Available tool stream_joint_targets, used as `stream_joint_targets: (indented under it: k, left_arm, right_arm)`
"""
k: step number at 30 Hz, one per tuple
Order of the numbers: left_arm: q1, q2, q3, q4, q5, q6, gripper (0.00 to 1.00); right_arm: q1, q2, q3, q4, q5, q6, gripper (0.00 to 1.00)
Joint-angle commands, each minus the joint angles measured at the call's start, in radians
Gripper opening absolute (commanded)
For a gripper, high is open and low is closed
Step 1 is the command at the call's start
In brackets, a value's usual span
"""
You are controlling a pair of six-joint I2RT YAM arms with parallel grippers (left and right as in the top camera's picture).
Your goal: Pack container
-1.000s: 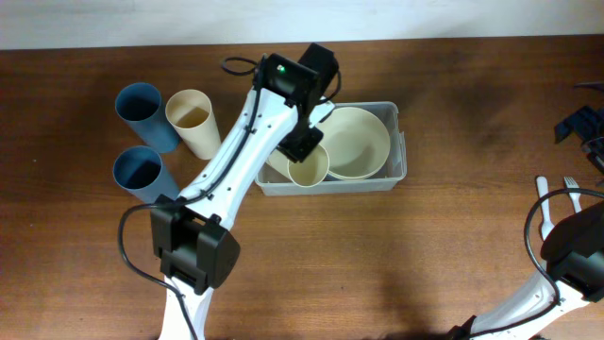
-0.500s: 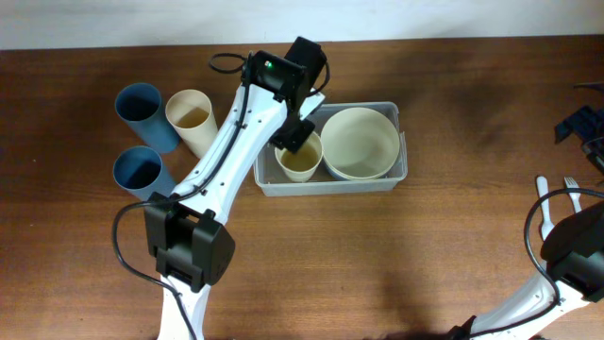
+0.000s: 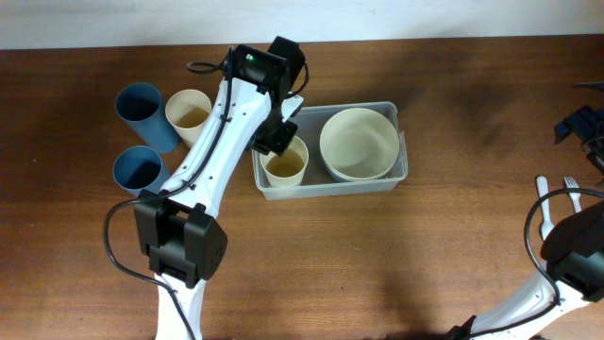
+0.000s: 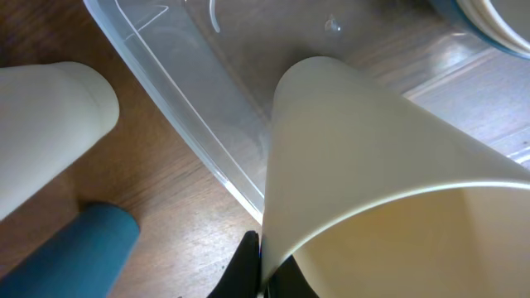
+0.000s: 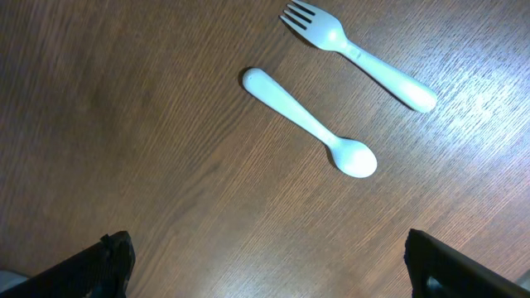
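The clear plastic container [image 3: 401,170] sits mid-table and holds a cream bowl [image 3: 359,144] on its right side. My left gripper [image 3: 276,142] is shut on the rim of a cream cup [image 3: 285,163], holding it upright in the container's left end. In the left wrist view the cup [image 4: 373,165] fills the frame above the container's clear wall [image 4: 190,116], with my fingers [image 4: 263,269] pinching its rim. My right gripper [image 5: 265,265] is open and empty above bare table, at the far right near a white spoon [image 5: 310,122] and fork [image 5: 364,56].
Left of the container stand a cream cup [image 3: 192,118] and two blue cups [image 3: 142,111] [image 3: 140,170]. The spoon [image 3: 545,203] and fork [image 3: 572,184] lie at the right edge. A dark object [image 3: 583,125] sits at the far right.
My left gripper has moved left with the cream cup, from the container's middle beside the bowl to its left end. The right arm has not moved.
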Motion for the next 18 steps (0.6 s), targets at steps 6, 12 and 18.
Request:
stream_joint_targets:
  k: [6, 12, 18]
  left_arm:
    - [0.0, -0.011, 0.0, -0.021, 0.069, -0.021, 0.14]
    - [0.001, -0.011, 0.0, -0.001, 0.077, -0.021, 0.39]
    - [0.018, -0.012, 0.029, 0.084, 0.043, -0.022, 0.4]
  right_arm:
    - [-0.002, 0.002, 0.0, 0.002, 0.011, 0.005, 0.99]
    - [-0.002, 0.003, 0.0, 0.002, 0.011, 0.005, 0.99]
    - [-0.002, 0.002, 0.0, 0.002, 0.011, 0.005, 0.99]
